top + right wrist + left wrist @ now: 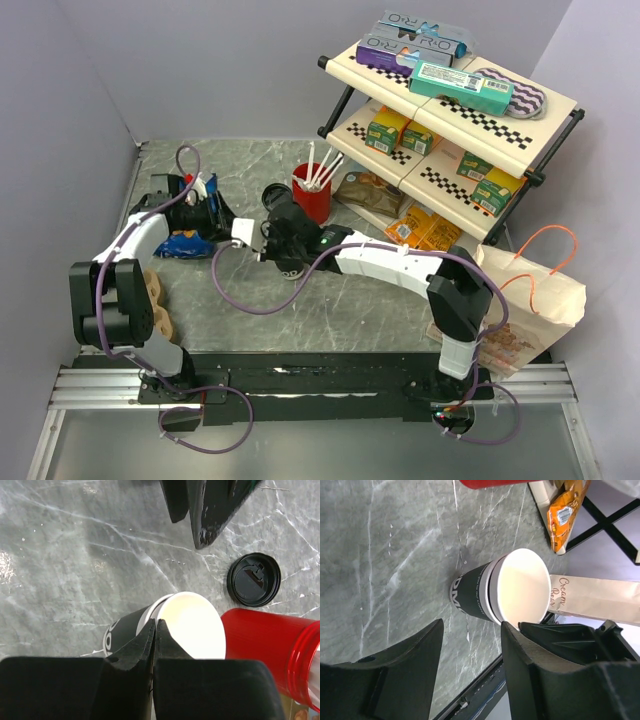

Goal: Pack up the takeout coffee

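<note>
The takeout coffee cup [172, 622] stands upright and uncovered on the marble table; it has a dark sleeve and a cream inside [520, 587]. My right gripper [156, 622] is shut on its near rim, one finger inside the cup and one outside on the sleeve. Its round black lid [253, 579] lies flat on the table beside the red cup [270, 645]. My left gripper [470, 625] is open just short of the cup, with only bare table between its fingers. From above, the right gripper hides most of the cup.
A red cup [312, 195] holding white straws stands just behind the coffee. A brown paper bag [530, 300] lies at the right near edge. The checkered shelf [450, 110] with boxes fills the back right, with snack packets [425, 230] under it. More packets [185, 243] lie at the left.
</note>
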